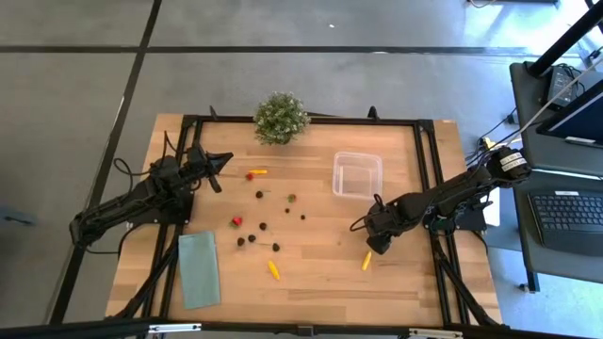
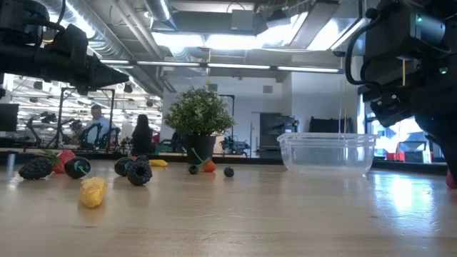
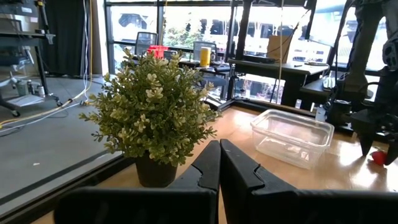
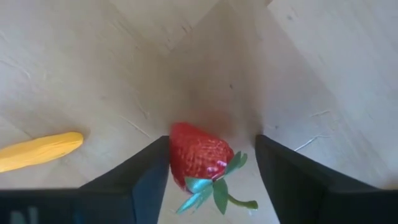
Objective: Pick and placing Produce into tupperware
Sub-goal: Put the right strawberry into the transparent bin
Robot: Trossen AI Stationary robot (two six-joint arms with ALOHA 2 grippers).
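Observation:
My right gripper (image 1: 374, 243) points down at the table near its right edge, open. A red strawberry (image 4: 200, 155) lies on the wood between its fingers and also shows in the left wrist view (image 3: 377, 157). A yellow piece (image 1: 366, 261) lies just beside it. The other produce (image 1: 259, 221), dark berries, red and yellow pieces, is scattered over the table's middle. The clear tupperware (image 1: 357, 174) sits on its base farther back, with nothing visible in it. My left gripper (image 1: 219, 168) is shut, raised above the table's left part, facing the potted plant. My right gripper comes at the strawberry from above, pointing down. The berry lies on the table close against the inner side of one finger (image 4: 152, 171); I cannot tell whether that finger touches it. The other finger (image 4: 280, 171) stands apart from it.
A bushy potted plant (image 1: 281, 118) stands at the far edge. A flat pale-green cloth (image 1: 199, 268) lies near the front left corner. A black frame rail (image 1: 435, 188) runs along the table's right side. Bare wood lies between the tupperware and my right gripper.

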